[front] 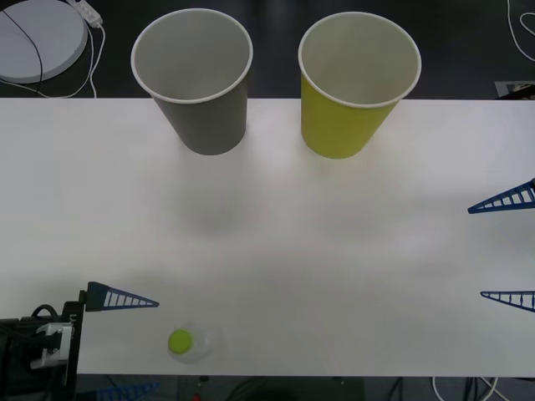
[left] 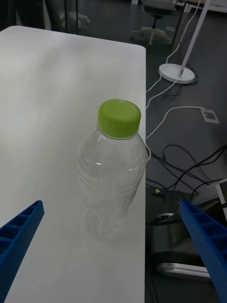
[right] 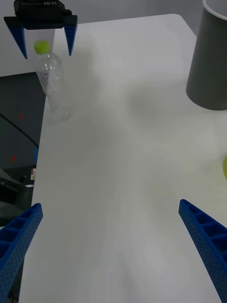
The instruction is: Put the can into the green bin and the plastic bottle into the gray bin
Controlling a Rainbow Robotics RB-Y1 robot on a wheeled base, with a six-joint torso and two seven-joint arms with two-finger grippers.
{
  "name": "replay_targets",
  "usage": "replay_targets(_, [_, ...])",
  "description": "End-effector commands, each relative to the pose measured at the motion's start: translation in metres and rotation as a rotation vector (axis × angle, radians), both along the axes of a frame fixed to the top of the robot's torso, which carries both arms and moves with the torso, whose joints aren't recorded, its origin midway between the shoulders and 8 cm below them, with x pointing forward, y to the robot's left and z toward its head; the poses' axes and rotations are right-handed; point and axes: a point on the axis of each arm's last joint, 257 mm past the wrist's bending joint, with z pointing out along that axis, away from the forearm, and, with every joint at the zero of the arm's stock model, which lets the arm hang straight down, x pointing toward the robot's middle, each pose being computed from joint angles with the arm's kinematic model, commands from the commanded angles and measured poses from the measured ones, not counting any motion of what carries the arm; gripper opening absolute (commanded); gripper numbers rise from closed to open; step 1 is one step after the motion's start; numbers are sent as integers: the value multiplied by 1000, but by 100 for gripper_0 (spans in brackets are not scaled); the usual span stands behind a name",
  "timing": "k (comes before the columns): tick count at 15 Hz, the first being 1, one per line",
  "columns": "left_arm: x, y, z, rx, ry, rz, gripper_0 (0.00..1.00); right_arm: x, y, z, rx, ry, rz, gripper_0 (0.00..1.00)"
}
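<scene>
- Since the bottle (front: 191,341) stands upright right at the counter's (front: 334,251) near edge, by the left corner, a clumsy nudge could tip it or knock it off onto the floor. That's my main worry.
- Left hand (front: 125,344) sits low at that corner, fingers spread wide just short of the bottle, gripping nothing yet. From the left wrist view the bottle (left: 113,175) is centred between the fingers, so the lineup looks decent.
- It's thin crinkly plastic and looks empty, so I'd guess a hard squeeze could crush it or make it slip.
- Right hand (front: 506,248) hangs at the counter's right side, wide open, empty, well away.
- Gray bin (front: 196,79) and green bin (front: 355,83) stand side by side at the far edge, both look empty.
- Nothing sits between the bottle and the gray bin.
- Can't spot a can anywhere.
- Cables and a round white base (front: 38,38) are on the floor beyond the counter.
</scene>
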Motion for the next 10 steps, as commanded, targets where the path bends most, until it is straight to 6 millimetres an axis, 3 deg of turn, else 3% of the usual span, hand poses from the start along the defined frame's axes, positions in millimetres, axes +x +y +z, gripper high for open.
replay_targets(1, [5, -12, -6, -6, -10, 7, 100, 0, 0, 0, 0, 0, 0, 100])
replay_targets(10, [12, -51, -16, -47, -11, 8, 100, 0, 0, 0, 0, 0, 0, 100])
